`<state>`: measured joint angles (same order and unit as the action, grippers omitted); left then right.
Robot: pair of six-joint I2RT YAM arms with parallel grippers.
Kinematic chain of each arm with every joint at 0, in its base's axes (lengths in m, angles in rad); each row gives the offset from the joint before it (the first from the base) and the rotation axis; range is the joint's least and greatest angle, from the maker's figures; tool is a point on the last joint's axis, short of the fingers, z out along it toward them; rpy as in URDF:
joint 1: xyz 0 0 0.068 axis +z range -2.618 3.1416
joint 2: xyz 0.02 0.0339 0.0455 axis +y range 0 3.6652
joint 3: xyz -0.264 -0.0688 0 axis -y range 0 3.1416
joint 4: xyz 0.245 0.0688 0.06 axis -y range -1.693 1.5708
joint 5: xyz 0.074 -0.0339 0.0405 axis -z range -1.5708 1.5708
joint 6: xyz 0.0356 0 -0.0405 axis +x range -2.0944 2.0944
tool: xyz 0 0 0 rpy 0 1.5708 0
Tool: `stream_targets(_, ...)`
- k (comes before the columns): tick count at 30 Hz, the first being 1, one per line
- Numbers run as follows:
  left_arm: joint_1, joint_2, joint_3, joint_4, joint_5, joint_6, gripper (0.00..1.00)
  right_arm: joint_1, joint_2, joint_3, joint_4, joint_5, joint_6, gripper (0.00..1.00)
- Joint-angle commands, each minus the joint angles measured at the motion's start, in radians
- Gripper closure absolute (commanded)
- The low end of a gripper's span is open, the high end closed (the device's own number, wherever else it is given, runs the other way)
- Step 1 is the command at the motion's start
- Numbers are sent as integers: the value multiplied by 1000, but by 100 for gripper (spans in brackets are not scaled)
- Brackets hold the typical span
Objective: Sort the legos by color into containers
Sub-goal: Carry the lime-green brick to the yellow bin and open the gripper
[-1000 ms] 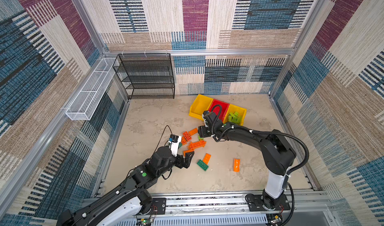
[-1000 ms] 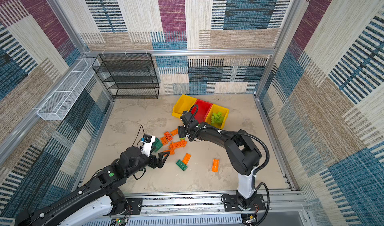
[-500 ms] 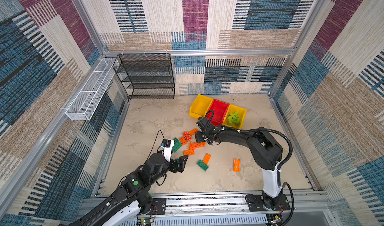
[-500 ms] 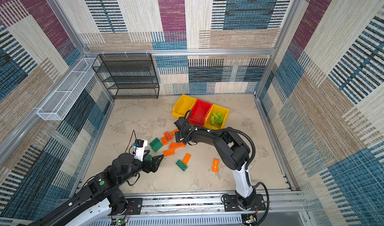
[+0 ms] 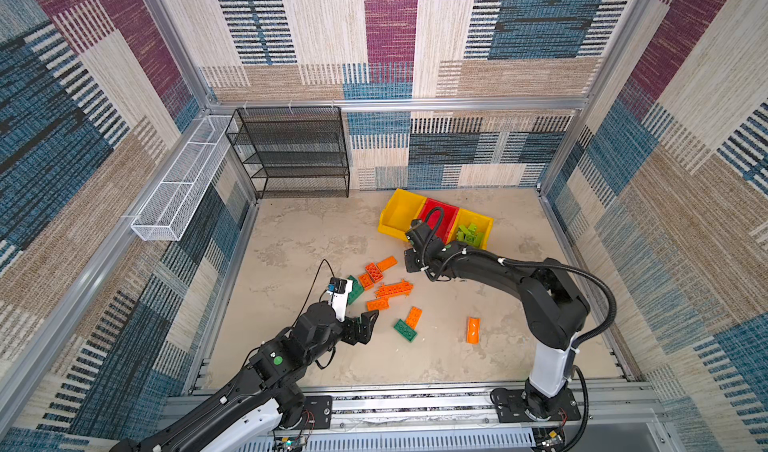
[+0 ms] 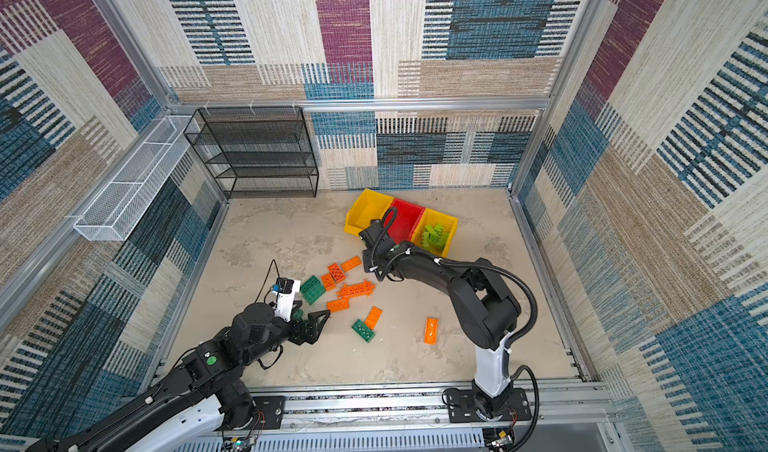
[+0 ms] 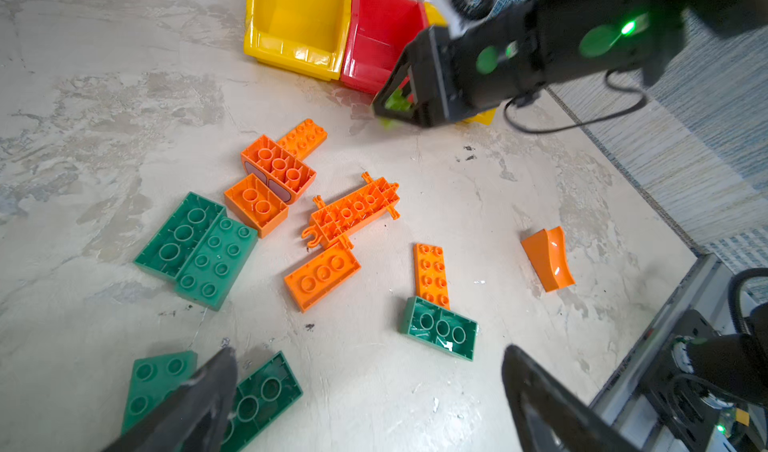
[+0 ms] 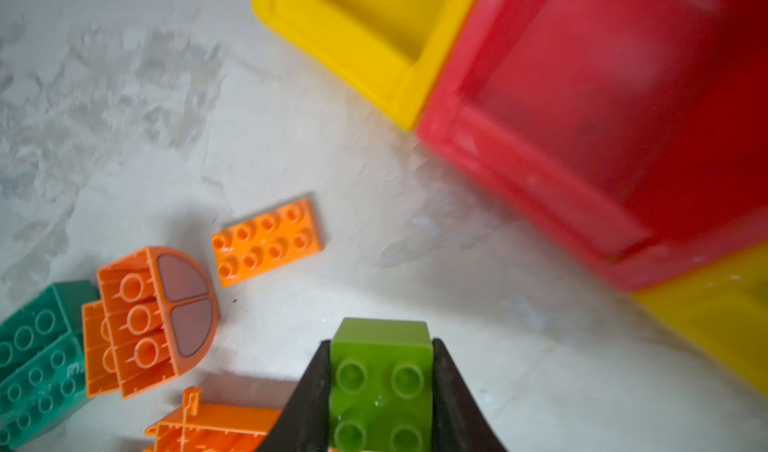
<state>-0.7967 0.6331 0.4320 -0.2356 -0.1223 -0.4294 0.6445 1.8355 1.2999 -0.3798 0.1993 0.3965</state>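
My right gripper (image 8: 381, 341) is shut on a small square lime green lego (image 8: 380, 383), held just above the floor. In both top views the right gripper (image 5: 411, 259) (image 6: 368, 261) hangs between the pile and the containers. The containers are a yellow bin (image 5: 398, 213), a red bin (image 5: 441, 218) and a yellow bin (image 5: 487, 226) holding lime green legos (image 5: 470, 234). Orange legos (image 5: 392, 290) and dark green legos (image 5: 405, 330) lie scattered on the floor. My left gripper (image 5: 365, 325) (image 7: 365, 371) is open near the pile's front left, over a dark green brick (image 7: 262, 396).
A black mesh shelf rack (image 5: 291, 155) stands at the back left. A long white wire basket (image 5: 183, 184) hangs on the left wall. A lone orange curved piece (image 5: 473, 329) lies right of the pile. Metal rails run along the front.
My right gripper has shut on the lime green lego at the pile's edge and risen slightly toward the bins. The left arm has drawn back a little toward the front.
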Motion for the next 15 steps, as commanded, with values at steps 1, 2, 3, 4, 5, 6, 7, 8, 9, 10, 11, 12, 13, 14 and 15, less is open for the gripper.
stream_targets(1, 1, 70, 40, 83, 47, 33, 1, -81, -79, -34, -4, 50, -43, 67)
stream_targets(2, 1, 99, 55, 99, 57, 38, 1, -111, -101, -48, 1, 47, -55, 67)
stream_targets(3, 1, 134, 73, 117, 70, 44, 1, -146, -122, -61, 6, 45, -66, 67)
stream_targets(4, 1, 168, 89, 131, 85, 49, 1, -176, -139, -74, 13, 42, -78, 67)
stream_targets(5, 2, 201, 109, 146, 98, 52, 1, -205, -152, -85, 22, 37, -90, 66)
stream_targets(6, 1, 239, 129, 163, 115, 55, 1, -235, -163, -97, 31, 31, -101, 66)
stream_targets(7, 1, 274, 147, 180, 128, 55, 1, -262, -169, -105, 42, 24, -109, 66)
stream_targets(8, 1, 307, 167, 191, 143, 55, 1, -290, -172, -114, 55, 12, -116, 66)
stream_targets(9, 1, 342, 188, 204, 157, 54, 1, -318, -174, -123, 67, -2, -123, 66)
stream_targets(10, 1, 374, 207, 211, 167, 54, 1, -342, -171, -127, 81, -16, -131, 66)
stream_targets(11, 0, 403, 225, 216, 172, 51, 1, -362, -165, -129, 91, -28, -138, 66)
stream_targets(12, -1, 429, 241, 221, 169, 46, 1, -380, -154, -126, 103, -40, -146, 66)
stream_targets(13, -1, 450, 254, 227, 166, 44, 1, -395, -142, -120, 112, -49, -152, 66)
stream_targets(14, -1, 468, 265, 234, 166, 46, 1, -406, -127, -111, 119, -58, -158, 66)
stream_targets(15, -1, 485, 277, 238, 165, 47, 1, -416, -109, -100, 125, -65, -163, 66)
